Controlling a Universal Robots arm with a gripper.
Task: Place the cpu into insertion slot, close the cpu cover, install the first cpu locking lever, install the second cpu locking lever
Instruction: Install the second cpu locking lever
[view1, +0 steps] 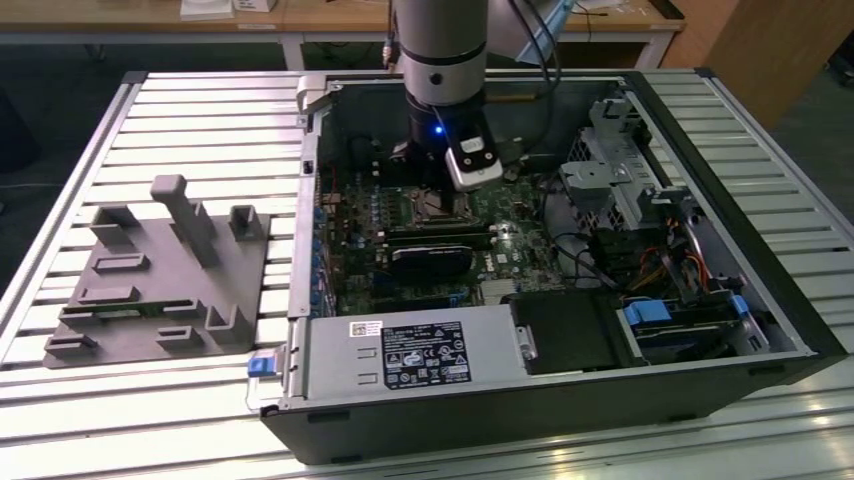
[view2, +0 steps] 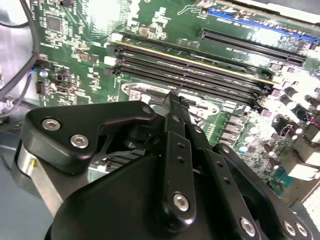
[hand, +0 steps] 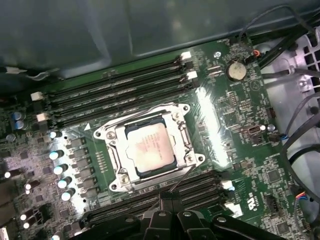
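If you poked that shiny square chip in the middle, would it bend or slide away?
Probably neither. The cpu has a flat metal top, so it looks stiff. It sits inside the insertion slot with the cpu cover framing its edges, so it likely wouldn't slide. Being thin and small, it's probably light.

— Is the scene evenly lit?
— No. In the exterior view the ribbed table (view1: 747, 130) glares white around the computer case (view1: 561, 400), whose inside is dim.
— And near the cpu (hand: 149, 149)?
— Shiny glare patches flank it on the motherboard (hand: 250, 165) (in both wrist views), and the gripper (view2: 175, 102) looks hard, close up.
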